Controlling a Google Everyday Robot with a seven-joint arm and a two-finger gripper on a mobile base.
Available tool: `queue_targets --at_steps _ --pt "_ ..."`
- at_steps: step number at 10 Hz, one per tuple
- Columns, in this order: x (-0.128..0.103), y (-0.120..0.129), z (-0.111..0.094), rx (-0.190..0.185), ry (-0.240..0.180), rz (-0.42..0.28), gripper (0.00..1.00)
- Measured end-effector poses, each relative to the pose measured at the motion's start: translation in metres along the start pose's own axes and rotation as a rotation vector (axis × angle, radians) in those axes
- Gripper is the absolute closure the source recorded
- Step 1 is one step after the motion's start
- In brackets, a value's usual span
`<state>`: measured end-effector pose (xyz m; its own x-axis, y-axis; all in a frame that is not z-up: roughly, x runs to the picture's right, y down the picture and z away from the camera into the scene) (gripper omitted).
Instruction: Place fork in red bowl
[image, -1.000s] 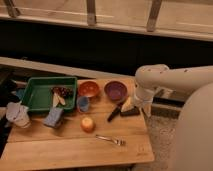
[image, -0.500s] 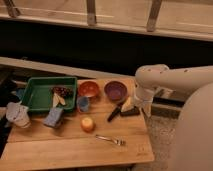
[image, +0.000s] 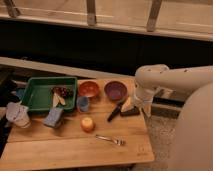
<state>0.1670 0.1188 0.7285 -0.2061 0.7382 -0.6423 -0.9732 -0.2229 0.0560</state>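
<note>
Gripper (image: 136, 106) hangs by the table's (image: 60, 149) right edge beside a black-handled utensil (image: 114, 113); its opening and load cannot be told. Fork (image: 109, 139) lies near the front edge, well apart from the red bowl (image: 89, 89). Risk: the thin fork slips when pinched flat.

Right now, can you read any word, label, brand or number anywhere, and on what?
None: no word, label, brand or number is readable on the table, the red bowl, the fork or the green tray.
The gripper hangs by the table's right edge, near the purple bowl.
</note>
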Motion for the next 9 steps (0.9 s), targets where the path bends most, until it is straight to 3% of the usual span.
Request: queue_targets --at_steps 3,5,7,9 --pt "0.024 0.021 -0.004 0.001 -0.035 -0.072 0.21" --pt "0.046 0.039 0.005 0.014 -0.04 -0.142 0.21" --pt "0.054 0.059 0.033 0.036 -0.019 -0.221 0.21" --pt "0.056 0.071 0.062 0.062 0.018 -0.254 0.21"
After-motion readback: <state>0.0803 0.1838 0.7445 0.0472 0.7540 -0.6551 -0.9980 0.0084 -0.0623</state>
